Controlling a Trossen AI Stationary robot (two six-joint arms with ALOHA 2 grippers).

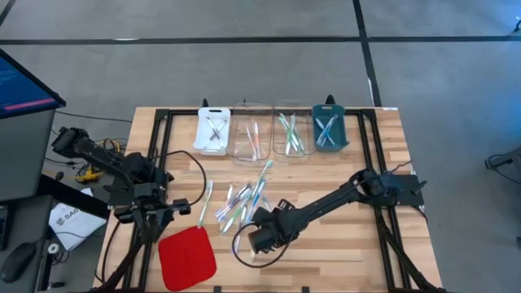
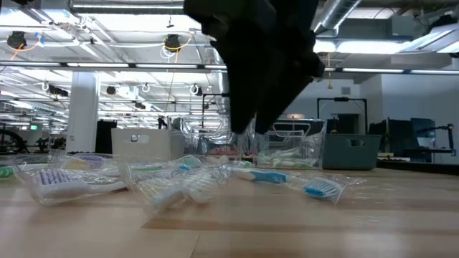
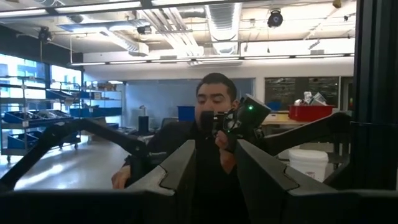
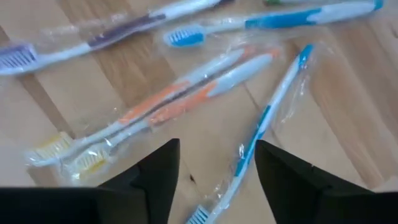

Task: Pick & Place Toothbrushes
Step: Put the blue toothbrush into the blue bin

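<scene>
Plastic-wrapped toothbrushes (image 1: 244,199) lie scattered mid-desk (image 1: 342,244) (others already sorted into trays (image 1: 273,130)); right gripper (image 4: 214,165) hovers above them, jaws apart and empty, positioned for selection; left gripper (image 3: 214,171) waits aside, jaws narrowly parted.

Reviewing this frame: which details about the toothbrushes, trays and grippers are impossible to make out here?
- High view: the toothbrushes are too small to count, and the right gripper covers some.
- Low view: that dark arm blocks the middle trays.
- Right wrist view: one blue brush is cut off by the edge.
- Left wrist view: the left gripper faces the room; no table shows.
</scene>
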